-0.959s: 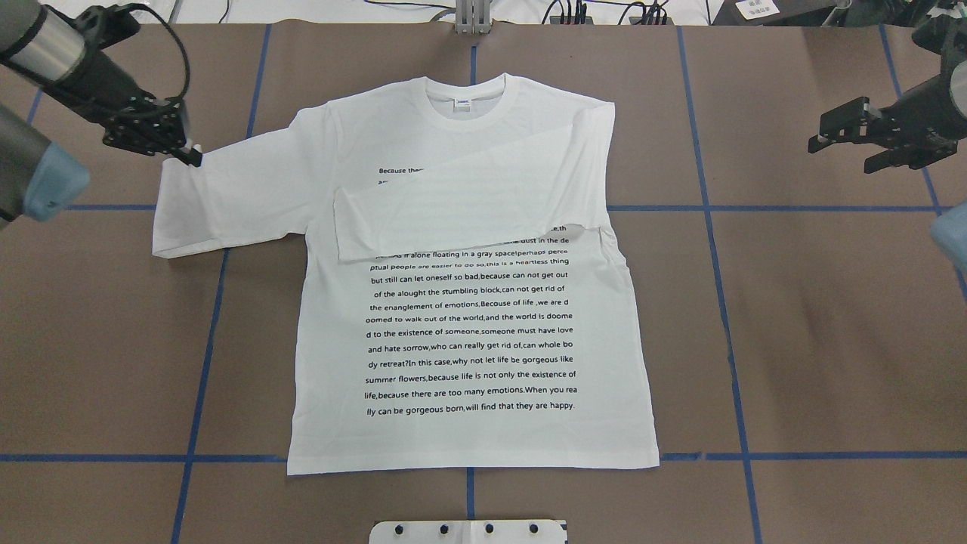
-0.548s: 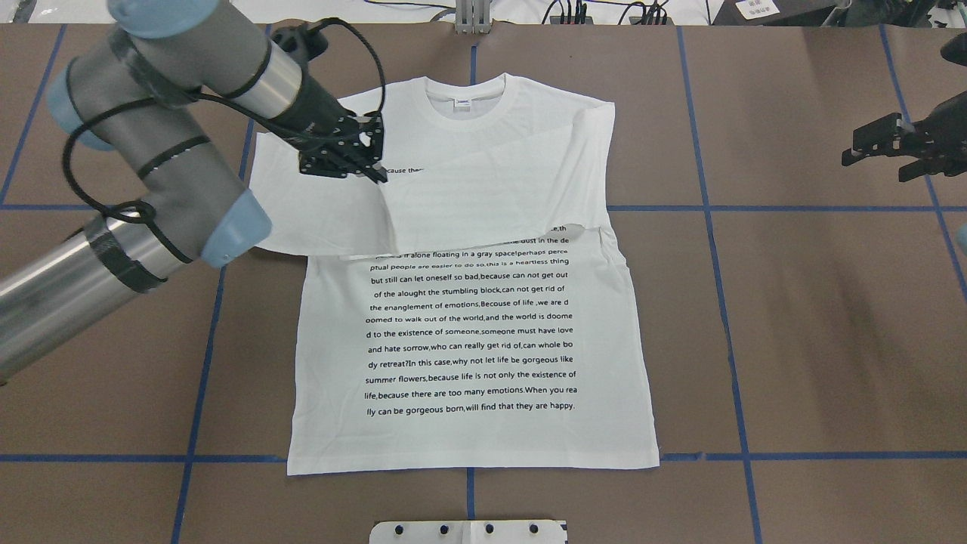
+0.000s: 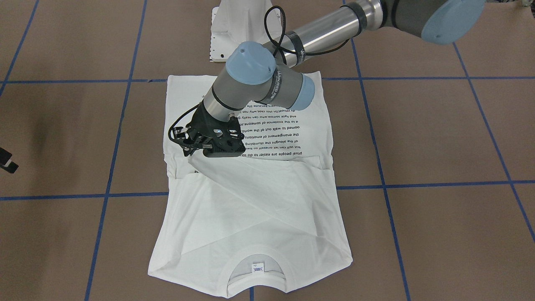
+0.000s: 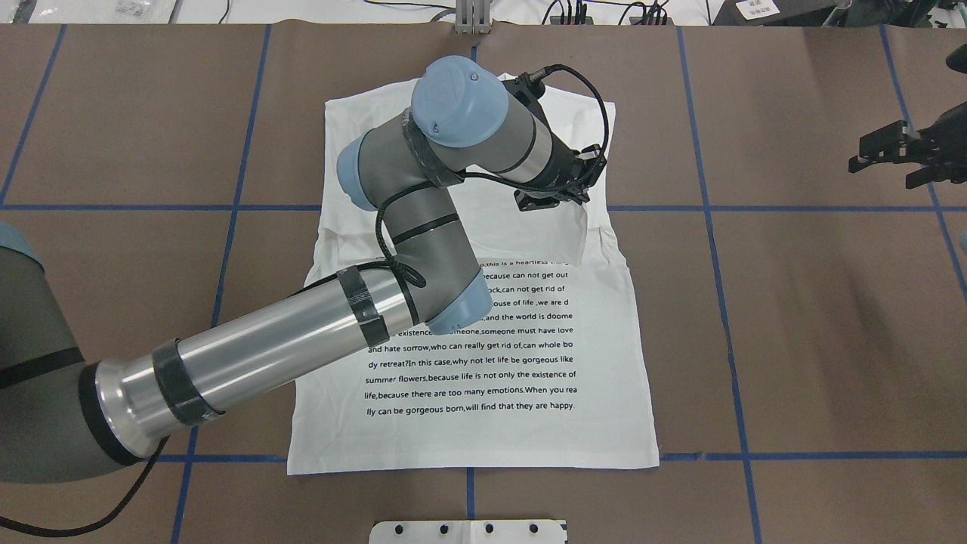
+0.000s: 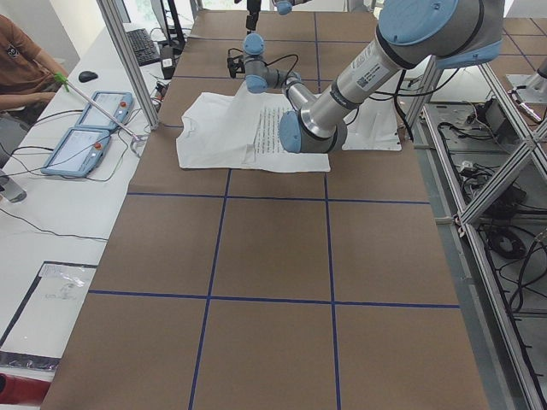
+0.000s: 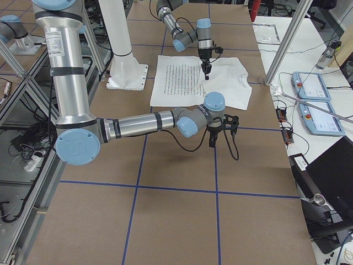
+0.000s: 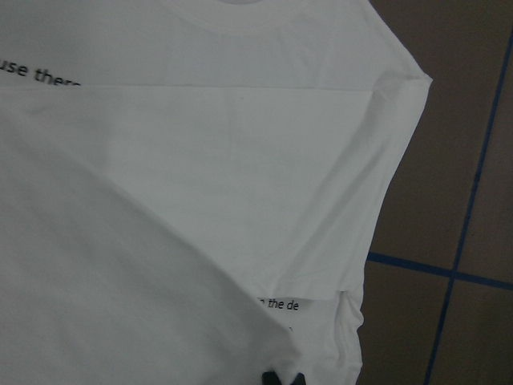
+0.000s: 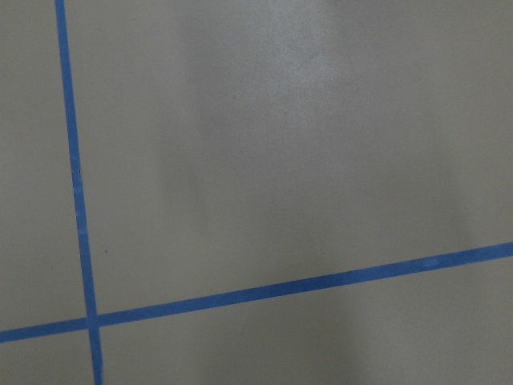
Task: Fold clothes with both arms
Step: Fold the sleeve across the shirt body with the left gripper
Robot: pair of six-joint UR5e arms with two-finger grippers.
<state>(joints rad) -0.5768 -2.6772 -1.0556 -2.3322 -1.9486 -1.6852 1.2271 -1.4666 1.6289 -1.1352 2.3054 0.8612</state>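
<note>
Reaching right across the garment, that silver-grey left arm (image 4: 287, 340). Why so far over?

My guess is that it's laying a sleeve (image 4: 544, 238) across the chest of the white long-sleeved T-shirt with black printed text lines (image 4: 483, 423). The left hand (image 4: 555, 200) has its black fingertips (image 7: 280, 377) pinched together on the cloth. From the wrist camera you can see the sleeve running straight into them.

And where's the shirt in all this?

Flat on the brown table with blue tape lines (image 4: 793, 340), print side up, directly beneath that hand. The hand sits just inside the shirt's side edge, and bare table begins right beside it. The collar end lies beyond the hand, away from the robot. The printed block lies on the robot's side of the hand, its top lines covered by the sleeve draping from the fingers.

Only that one sleeve?

No, the opposite sleeve lies in a flat band across the chest, under the held one. So I'd say this is the second sleeve fold, nearly home.

The other hand is doing nothing?

The right hand (image 4: 882, 168) hangs well apart from the shirt, over bare table, fingers spread wide with nothing between them. Probably it's parked out there to leave the crossing arm room.

What would finish it?

Lowering and letting go, I'd think, so the cuff stays inside the edge.
</note>
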